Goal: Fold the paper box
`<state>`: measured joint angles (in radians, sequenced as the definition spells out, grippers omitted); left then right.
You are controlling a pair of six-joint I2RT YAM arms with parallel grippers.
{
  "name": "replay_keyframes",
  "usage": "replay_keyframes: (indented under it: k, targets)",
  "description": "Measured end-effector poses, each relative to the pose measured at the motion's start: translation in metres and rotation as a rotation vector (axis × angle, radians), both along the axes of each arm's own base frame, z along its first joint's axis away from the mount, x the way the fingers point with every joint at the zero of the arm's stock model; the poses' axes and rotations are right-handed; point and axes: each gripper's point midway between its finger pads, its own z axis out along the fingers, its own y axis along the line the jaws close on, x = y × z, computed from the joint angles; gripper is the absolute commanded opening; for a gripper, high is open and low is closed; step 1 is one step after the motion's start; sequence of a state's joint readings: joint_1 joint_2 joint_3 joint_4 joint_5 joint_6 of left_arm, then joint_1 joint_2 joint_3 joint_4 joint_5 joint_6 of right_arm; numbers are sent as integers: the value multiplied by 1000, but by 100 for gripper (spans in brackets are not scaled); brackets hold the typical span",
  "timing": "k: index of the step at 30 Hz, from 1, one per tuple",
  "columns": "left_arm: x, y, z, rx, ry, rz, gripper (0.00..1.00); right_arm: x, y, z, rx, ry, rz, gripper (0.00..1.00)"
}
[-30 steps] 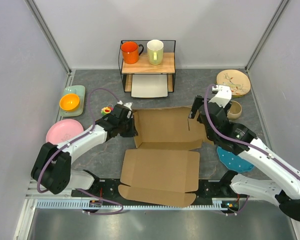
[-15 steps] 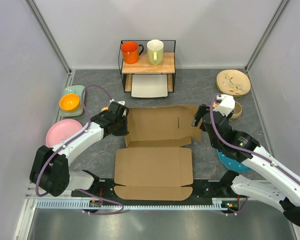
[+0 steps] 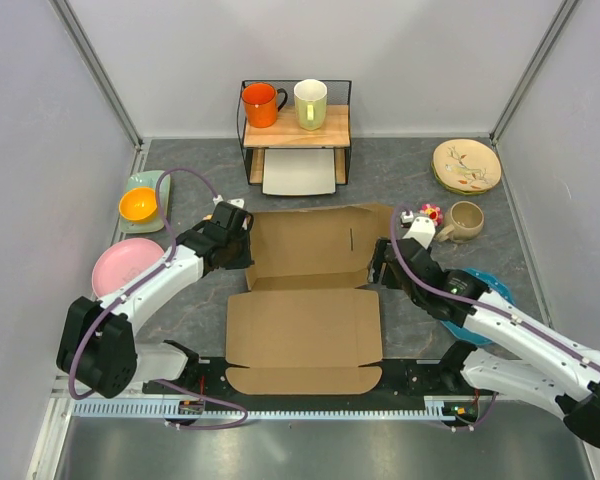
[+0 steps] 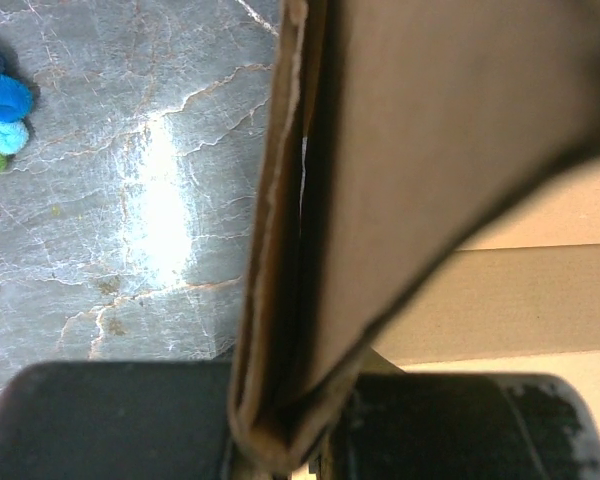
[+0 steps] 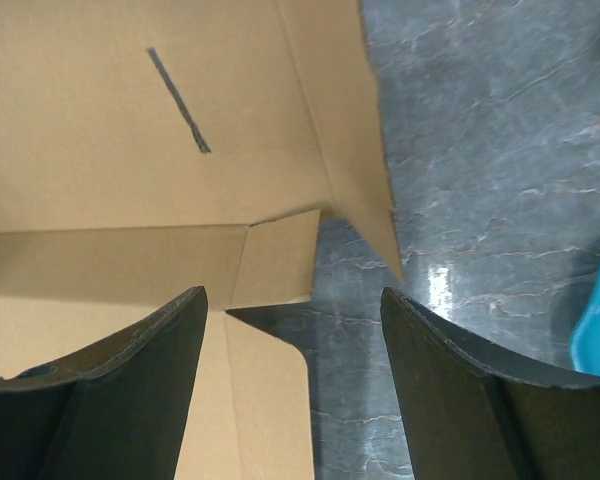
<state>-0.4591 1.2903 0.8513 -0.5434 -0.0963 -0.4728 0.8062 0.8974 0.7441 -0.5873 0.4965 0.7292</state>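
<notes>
1. While both arms work at the paper box [image 3: 305, 325], I count 1 box, 2 mugs, 4 plates, 1 bowl, 1 cup, 1 tray and 2 small colourful toys [image 3: 430, 213] on the table [image 3: 400, 170].
2. That box lies in the middle of the table between the 2 arms. Its near flap is close to the arm bases and its far edge is close to the wooden shelf [image 3: 280, 135].
3. At the box's far left corner, my left gripper [image 3: 242, 250] is clenched on a side flap. The left wrist view shows doubled cardboard pinched between the fingers.
4. At the far right corner, my right gripper [image 5: 292, 300] is spread wide and grips nothing. Its 2 fingers [image 5: 130, 380] hang over a small corner flap and bare table.
5. The shelf carries an orange mug [image 3: 262, 104] and a pale green mug [image 3: 310, 103] on top, with a white tray [image 3: 300, 175] underneath.
6. An orange bowl [image 3: 139, 204] sits on a green plate [image 3: 150, 182] at the left, and a pink plate [image 3: 120, 265] lies nearer to me.
7. At the right, a flowered beige plate [image 3: 466, 165] lies beyond a beige cup [image 3: 465, 220]. A blue plate [image 3: 477, 284] is partly under my right arm.
8. The box is plain brown cardboard, a die-cut sheet with creases and rounded flap corners. 1 narrow slit [image 5: 178, 100] is cut in its far panel.
9. The table is grey and marbled, with glare spots. The shelf is a wood board in a black wire frame.
</notes>
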Motion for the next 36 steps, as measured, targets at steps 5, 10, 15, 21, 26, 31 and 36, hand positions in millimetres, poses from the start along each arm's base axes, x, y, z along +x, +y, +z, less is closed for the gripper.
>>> replay_keyframes:
  k: [5, 10, 15, 21, 26, 31, 36]
  targets:
    - [0, 0, 0, -1, -1, 0, 2, 1, 17, -19, 7, 54, 48, 77]
    - [0, 0, 1, -2, -2, 0, 2, 5, 30, -43, -25, 119, 70, 75]
    - [0, 0, 1, -1, -2, -1, 2, 4, 31, -67, -80, 185, 71, 74]
    - [0, 0, 1, -2, -4, -1, 2, 4, 34, -76, -85, 211, 74, 68]
    - [0, 0, 4, -5, -11, -1, 2, 9, 44, -68, -43, 180, 96, 55]
    - [-2, 1, 3, -5, -11, -3, 2, 14, 57, -56, -5, 132, 132, 42]
    - [-5, 2, 3, -9, -14, -4, 2, 13, 81, -51, -41, 106, 213, 31]
